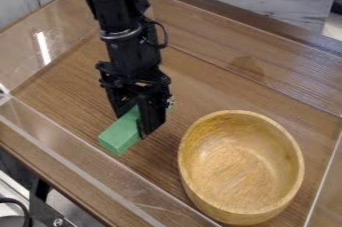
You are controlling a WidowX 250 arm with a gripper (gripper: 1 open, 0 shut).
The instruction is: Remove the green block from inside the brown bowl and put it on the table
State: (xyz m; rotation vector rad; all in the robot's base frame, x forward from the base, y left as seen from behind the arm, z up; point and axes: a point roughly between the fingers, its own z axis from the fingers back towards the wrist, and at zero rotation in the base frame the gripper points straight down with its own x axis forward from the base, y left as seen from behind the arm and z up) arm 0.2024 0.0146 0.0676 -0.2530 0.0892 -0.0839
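The green block (119,137) hangs tilted between the fingers of my black gripper (134,121), which is shut around its middle. The block's lower end is down at the table (254,66); whether it touches the wood I cannot tell. The gripper points steeply down, just left of the brown bowl (242,117) and apart from it. The bowl stands empty at the front right of the table, its grain and thick rim in plain sight.
Clear acrylic walls (74,166) run along the table's front and left edges, close to the block. Bare wood stretches behind and to the right of the arm. A dark stand shows below the front-left corner (40,216).
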